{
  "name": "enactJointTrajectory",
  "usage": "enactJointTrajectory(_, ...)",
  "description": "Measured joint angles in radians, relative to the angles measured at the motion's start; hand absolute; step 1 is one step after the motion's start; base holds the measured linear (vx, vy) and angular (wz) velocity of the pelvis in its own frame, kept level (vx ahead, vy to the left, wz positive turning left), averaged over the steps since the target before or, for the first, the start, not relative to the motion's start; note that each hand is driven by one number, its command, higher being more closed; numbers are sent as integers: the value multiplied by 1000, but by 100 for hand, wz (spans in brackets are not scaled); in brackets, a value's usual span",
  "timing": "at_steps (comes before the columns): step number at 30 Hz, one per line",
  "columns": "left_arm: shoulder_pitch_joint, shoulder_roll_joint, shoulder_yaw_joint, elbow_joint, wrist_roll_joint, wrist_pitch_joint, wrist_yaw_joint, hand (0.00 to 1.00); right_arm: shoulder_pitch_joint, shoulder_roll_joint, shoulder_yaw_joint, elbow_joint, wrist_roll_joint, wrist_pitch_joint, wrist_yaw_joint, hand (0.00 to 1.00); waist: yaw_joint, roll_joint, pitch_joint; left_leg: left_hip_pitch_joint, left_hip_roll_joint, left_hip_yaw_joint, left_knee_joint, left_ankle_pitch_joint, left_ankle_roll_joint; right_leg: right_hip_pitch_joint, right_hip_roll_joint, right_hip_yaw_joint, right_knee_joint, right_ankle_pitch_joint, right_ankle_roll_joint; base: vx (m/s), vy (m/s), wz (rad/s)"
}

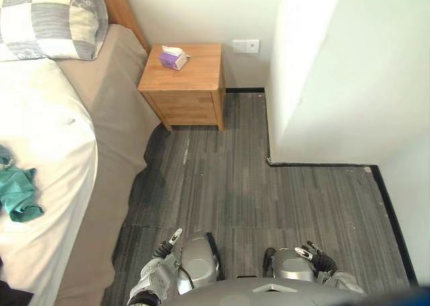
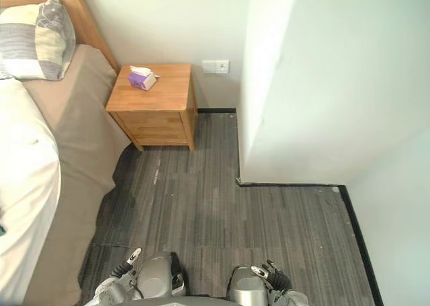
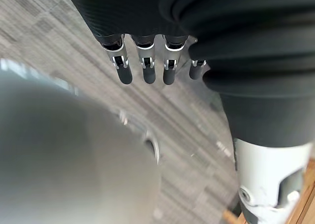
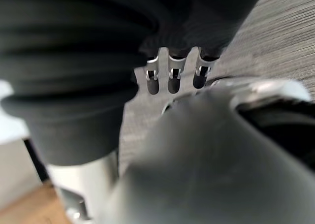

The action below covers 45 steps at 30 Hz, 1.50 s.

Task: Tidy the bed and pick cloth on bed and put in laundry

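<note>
Cloth: a crumpled teal cloth lies on the white sheet at the far left, on the side of the bed nearer the robot, well apart from both hands.
Bed: white sheet on top, with a tan cover hanging down the side that faces the floor; a wooden headboard stands at the wall end.
Pillow: grey and cream checks, lying at the head of the bed against the headboard.
Left hand: hangs low beside the robot, above the floor and near the foot of the tan cover; its fingers point down, straight and slightly spread, with nothing in them.
Nightstand: light wood, just beside the head of the bed and against the back wall.
Tissue pack: purple and white, on the nightstand top near its back left corner.
Wall socket: a white plate on the wall just right of the nightstand.
Floor: dark grey striped planks, bounded on the right by a white wall corner.
Right hand: hangs low on the right, over the floor; its fingers are straight and relaxed, holding nothing.
</note>
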State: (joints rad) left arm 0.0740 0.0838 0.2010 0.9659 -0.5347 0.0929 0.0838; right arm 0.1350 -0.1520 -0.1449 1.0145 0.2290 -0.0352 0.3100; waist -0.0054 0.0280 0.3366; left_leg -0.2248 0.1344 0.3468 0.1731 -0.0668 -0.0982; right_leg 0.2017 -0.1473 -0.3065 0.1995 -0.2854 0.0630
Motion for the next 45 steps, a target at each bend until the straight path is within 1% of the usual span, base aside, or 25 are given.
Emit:
enactJointTrajectory(1,12,2,2,1,0,1,2,0,0,1,5,9,-11,3,0,0,12,-2,2,-1,2,3,-44,79,12,36,1,-9,-19,-14,20,506,217,26)
enactJointTrajectory(2,22,14,4,8,-1,4,2,0,-8,3,18,26,-26,6,0,0,23,-23,-3,-4,-8,35,-10,127,74,70,-8,-13,-45,-28,30,593,230,36)
enactJointTrajectory(3,23,33,5,10,0,4,1,0,-12,10,39,46,-36,6,0,0,27,-63,-8,-28,-23,79,37,103,120,89,-35,-16,-62,-28,19,481,157,39)
enactJointTrajectory(4,21,39,5,11,0,5,-1,0,-15,12,46,52,-37,6,1,0,29,-71,-11,-45,-28,93,61,90,140,88,-44,-16,-64,-18,16,599,218,59)
enactJointTrajectory(5,20,41,6,15,0,12,-9,0,-25,8,55,63,-37,5,1,0,29,-77,-12,-57,-53,109,97,58,190,88,-71,-11,-38,23,36,507,206,52)
enactJointTrajectory(6,20,41,7,19,4,16,-12,0,-25,3,57,63,-37,5,2,0,30,-80,-14,-54,-67,106,108,43,211,84,-87,-7,-7,35,50,611,262,58)
enactJointTrajectory(8,27,45,7,37,19,48,-11,0,-32,-9,52,64,-35,-6,1,0,31,-91,-19,-12,-101,97,150,-33,239,32,-151,26,224,85,131,485,210,39)
enactJointTrajectory(9,36,51,5,38,52,75,-9,0,-42,-8,49,55,-12,-33,-6,0,24,-96,-24,39,-123,58,171,-88,247,-69,-181,103,498,232,118,463,198,54)
enactJointTrajectory(10,36,60,-3,38,67,81,-8,0,-43,-8,47,46,0,-45,-11,0,20,-103,-29,60,-136,33,166,-101,242,-115,-190,123,606,269,112,469,190,86)
enactJointTrajectory(11,36,76,-21,39,99,90,-9,0,-44,5,47,38,24,-67,-16,0,15,-110,-35,112,-160,-8,136,-113,239,-206,-193,140,786,232,112,388,108,76)
enactJointTrajectory(13,37,89,-47,44,125,99,-9,0,-43,23,48,18,25,-92,-15,0,9,-114,-38,213,-181,-89,62,-112,241,-301,-153,138,868,154,65,528,76,118)
enactJointTrajectory(15,42,98,-83,50,136,94,-10,0,-35,37,52,-12,28,-110,-10,0,-8,-106,-39,299,-188,-161,-6,-110,235,-374,-104,130,802,97,58,460,-17,148)
enactJointTrajectory(18,38,93,-132,46,137,77,-15,0,-17,39,34,-39,35,-122,6,0,-19,-70,-55,384,-190,-307,-50,-117,218,-433,3,183,439,75,69,476,-120,159)
enactJointTrajectory(21,20,96,-162,33,168,61,-35,0,-17,38,38,-57,55,-124,-3,0,-46,-58,-62,390,-188,-419,-34,-150,162,-456,108,377,70,197,46,486,-248,164)
enactJointTrajectory(22,20,99,-162,31,181,56,-42,0,-15,41,41,-57,61,-124,-6,0,-44,-72,-64,397,-193,-427,-20,-172,129,-444,114,429,-18,268,46,572,-426,164)
enactJointTrajectory(23,18,119,-160,34,213,52,-54,0,2,58,47,-55,63,-124,-9,0,-44,-102,-61,409,-209,-435,19,-228,73,-404,95,461,-77,402,-8,470,-367,141)
enactJointTrajectory(24,6,100,-162,33,216,54,-54,0,-16,37,37,-47,64,-120,-2,0,-41,-57,-46,417,-179,-429,35,-252,83,-394,122,430,-49,400,0,399,-348,122)
enactJointTrajectory(27,17,69,-160,26,251,49,-77,0,-38,-1,53,-69,93,-128,-4,0,-34,-13,-60,431,-98,-374,5,-236,71,-387,157,378,10,310,-48,282,-263,62)
enactJointTrajectory(32,18,67,-164,7,261,73,-89,0,-66,45,62,-44,102,-147,-15,0,-29,-13,-64,399,-87,-337,-29,-137,57,-383,120,289,14,264,-70,96,-183,68)
enactJointTrajectory(33,19,66,-175,8,332,80,-107,0,-65,54,20,-39,102,-150,-36,0,-56,1,-73,382,-80,-263,-34,-113,54,-348,92,225,-23,266,-72,24,-50,135)
enactJointTrajectory(35,17,61,-193,9,432,77,-137,0,-47,62,-40,-24,101,-159,-69,0,-68,24,-91,384,-58,-121,-62,-104,58,-303,77,135,-49,258,-69,11,-32,143)
enactJointTrajectory(39,33,54,-195,27,437,76,-151,0,-46,64,-69,7,98,-178,-101,0,-45,28,-115,384,-41,-100,-110,-100,57,-295,96,108,-54,251,-69,-11,-25,61)
enactJointTrajectory(43,51,67,-199,50,344,44,-165,0,-37,74,-83,27,51,-191,-105,0,-40,7,-151,385,-33,-137,-158,-71,51,-284,99,58,-67,256,-77,-35,-39,30)
enactJointTrajectory(44,64,77,-218,48,284,54,-150,0,3,96,-77,-1,12,-191,-99,0,-33,-6,-200,401,-11,-190,-223,-34,15,-142,140,-26,-295,337,-83,-18,-34,13)
enactJointTrajectory(45,64,77,-219,48,284,54,-150,0,3,96,-77,-1,12,-191,-99,0,-33,-6,-200,401,-11,-190,-223,-34,15,-142,140,-26,-295,337,-82,0,0,0)
